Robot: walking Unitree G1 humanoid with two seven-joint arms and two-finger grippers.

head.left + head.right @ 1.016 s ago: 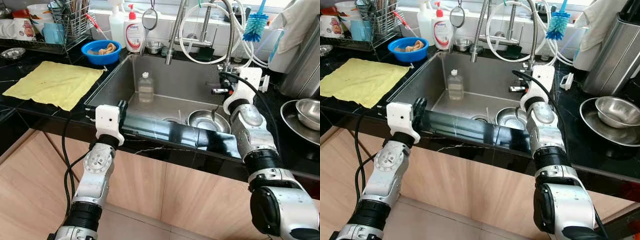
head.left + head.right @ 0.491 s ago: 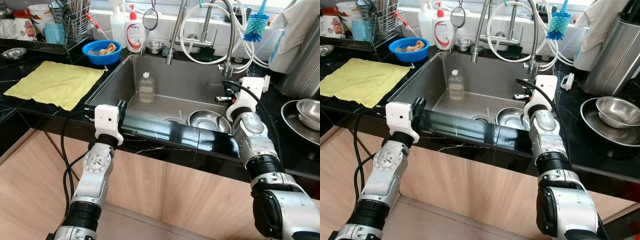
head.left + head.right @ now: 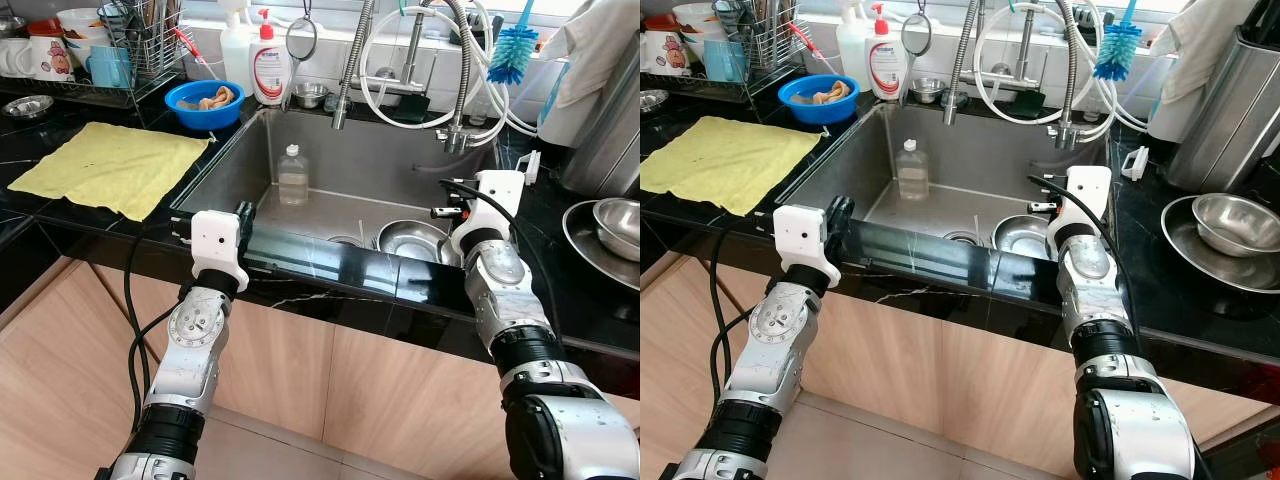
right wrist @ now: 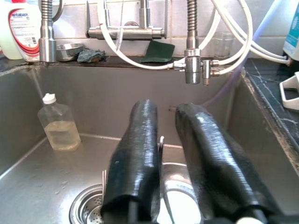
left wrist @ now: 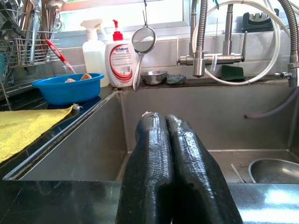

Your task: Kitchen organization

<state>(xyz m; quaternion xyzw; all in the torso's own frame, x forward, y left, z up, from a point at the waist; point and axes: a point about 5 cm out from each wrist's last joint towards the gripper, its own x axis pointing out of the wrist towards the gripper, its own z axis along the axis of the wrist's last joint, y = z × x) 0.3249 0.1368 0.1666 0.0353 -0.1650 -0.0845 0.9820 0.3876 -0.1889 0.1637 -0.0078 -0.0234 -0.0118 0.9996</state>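
- You face a black stone counter [image 3: 90, 235] with a deep steel sink [image 3: 240, 165] set into it; taps and white hoses crowd the back wall, and a dish rack [image 3: 140, 45] stands at the far left.
- The right gripper [image 4: 170, 154] hangs over the sink's right half, its fingers slightly parted with nothing between them; a steel bowl [image 3: 415, 240] lies on the sink floor directly below and a little ahead of it, and what looks like a utensil handle shows between the fingers in the wrist view, too unclear to name.
- The left gripper [image 5: 166, 140] rests at the sink's front left edge, fingers pressed together and empty, pointing across the basin.
- A small plastic bottle [image 3: 292, 176] stands upright on the sink floor near the back wall, left of centre; it lies ahead of the left gripper and well apart from the right one.
- I judge the utensil in the bowl the likely target; your right arm is much the nearer, and the move is mainly down.
- Watch the edges: the sink's right wall is just beside the right gripper and the hoses hang close above and behind; open room lies to the left, towards the drain [image 4: 88, 212].
- A yellow cloth [image 3: 105, 165] lies flat on the left counter; more steel bowls [image 3: 615, 225] sit on the right counter.
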